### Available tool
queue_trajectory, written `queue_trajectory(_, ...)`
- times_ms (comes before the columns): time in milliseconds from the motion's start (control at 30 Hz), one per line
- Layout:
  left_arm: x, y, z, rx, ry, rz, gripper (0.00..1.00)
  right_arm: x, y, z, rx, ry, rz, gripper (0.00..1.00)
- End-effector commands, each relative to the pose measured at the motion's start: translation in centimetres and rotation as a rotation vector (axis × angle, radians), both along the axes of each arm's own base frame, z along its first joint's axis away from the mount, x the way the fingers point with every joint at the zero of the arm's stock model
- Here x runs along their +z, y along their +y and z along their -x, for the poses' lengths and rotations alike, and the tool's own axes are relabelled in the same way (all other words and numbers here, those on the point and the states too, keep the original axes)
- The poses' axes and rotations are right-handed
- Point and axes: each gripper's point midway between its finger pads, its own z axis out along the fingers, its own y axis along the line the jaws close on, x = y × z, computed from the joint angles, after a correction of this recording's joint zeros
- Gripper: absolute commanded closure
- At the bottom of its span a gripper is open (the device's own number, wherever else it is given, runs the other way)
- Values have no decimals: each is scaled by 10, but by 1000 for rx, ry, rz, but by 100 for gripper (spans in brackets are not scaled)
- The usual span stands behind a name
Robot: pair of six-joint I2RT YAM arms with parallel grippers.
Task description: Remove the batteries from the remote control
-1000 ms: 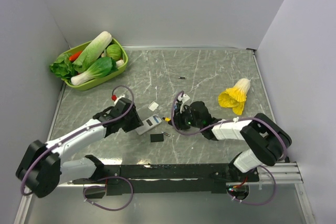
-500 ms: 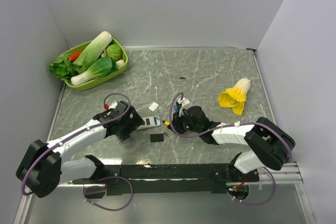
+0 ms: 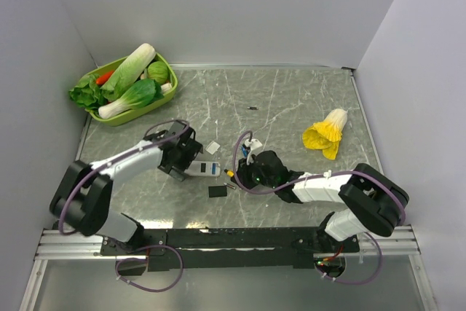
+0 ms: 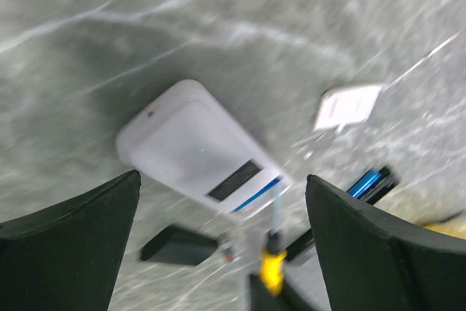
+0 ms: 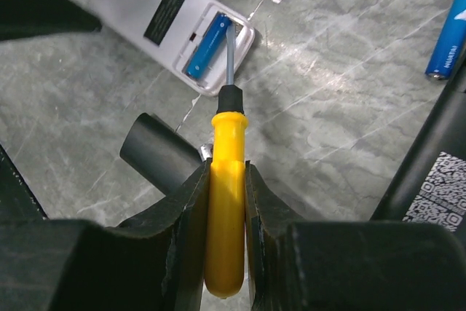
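White remote flat on the table, back upward, compartment uncovered with one blue battery lying inside, second blue battery loose well apart.

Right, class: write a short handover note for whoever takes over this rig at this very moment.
Left claw: open, above the white remote.
Right claw: shut on the yellow screwdriver, tip at the blue battery seated in the remote.
Done: remote opened; a loose blue battery lies on the table.
Left to do: pry out the seated battery.
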Motion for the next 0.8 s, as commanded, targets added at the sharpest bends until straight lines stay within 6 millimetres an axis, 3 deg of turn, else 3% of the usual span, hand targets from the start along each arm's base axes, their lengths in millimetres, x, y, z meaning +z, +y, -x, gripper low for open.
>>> queue_trajectory(0,-10,9,-4,174,139,-20,1,5,7,10,25,7,-14,100)
queue_trajectory(100,-26,13,0,184,200,-34,2,5,6,11,22,8,-11,100)
queue_trajectory(367,-41,13,-3,174,213,-46,4,13,8,9,42,-30,1,100)
queue_trajectory(600,-51,13,5,140,261,-62,31,16,13,6,81,-47,39,100)
queue_trajectory(767,-46,15,7,151,251,-61,49,32,19,3,127,-82,62,100)
